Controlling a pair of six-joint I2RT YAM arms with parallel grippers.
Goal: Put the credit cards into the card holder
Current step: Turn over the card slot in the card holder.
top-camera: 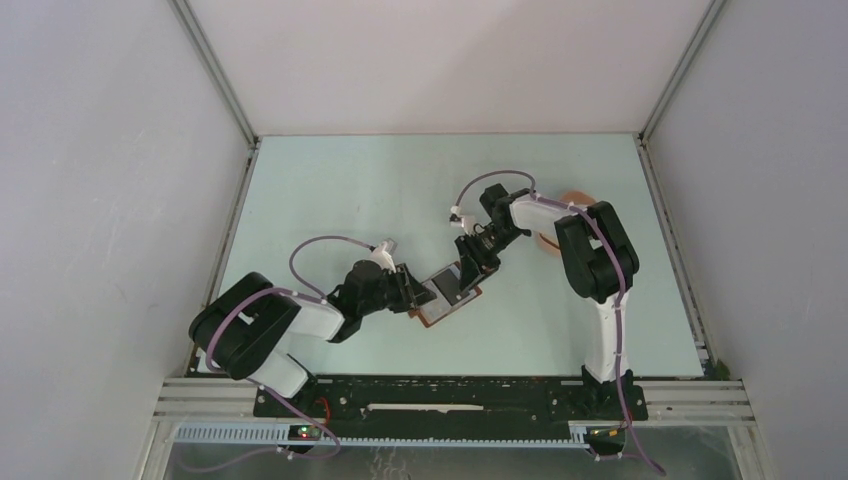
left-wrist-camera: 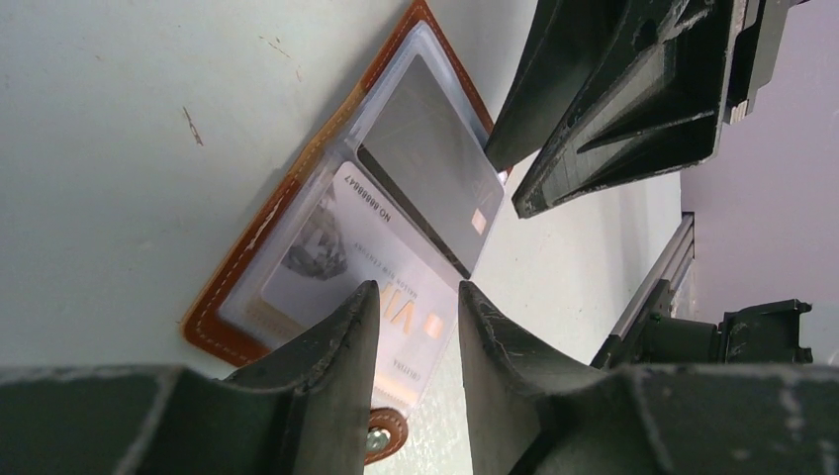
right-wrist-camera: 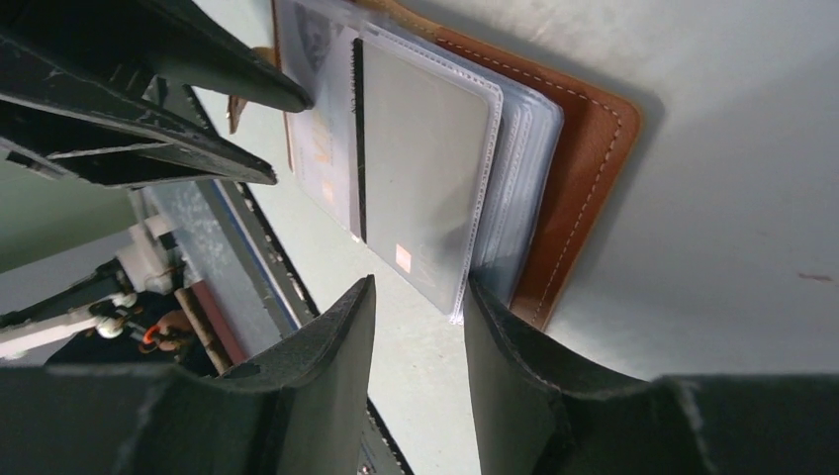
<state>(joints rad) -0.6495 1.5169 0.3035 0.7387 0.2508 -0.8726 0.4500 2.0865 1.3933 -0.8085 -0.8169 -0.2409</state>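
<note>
**Card holder open, two cards seated; remainder unconfirmed**

The card holder (right-wrist-camera: 584, 178) lies opened flat on the table (top-camera: 350, 190), directly ahead of both pincers and between them. Its clear pockets (right-wrist-camera: 514, 129) are fanned upward.

A dark card (right-wrist-camera: 420, 168) sits inside the top pocket, whose stitched edge shows around it. The pocket's free corner is just ahead of the right pincer (right-wrist-camera: 419, 287), near its right-hand finger.

A pale printed card (left-wrist-camera: 331, 247) sits in the next pocket. Its near end lies just beyond the fingertips of the left pincer (left-wrist-camera: 417, 289).

The snap tab (left-wrist-camera: 381, 430) hangs loose under the left pincer's fingers.

Left pincer: fingers narrowly spread, with nothing seen gripped between them. It is low over the holder's near edge.

Right pincer: fingers likewise spread, with nothing between them. It faces the left pincer from the opposite side of the holder.

Assessment: both visible cards appear fully housed. The overhead view shows no loose card on the table around either pincer. The pink tray (top-camera: 575, 197), behind the right arm and well away from its pincer, is mostly hidden, so whether cards remain there cannot be told. In my judgement, the insertion is at or near its end. What may be left is checking that the cards are seated and drawing both pincers clear.
</note>
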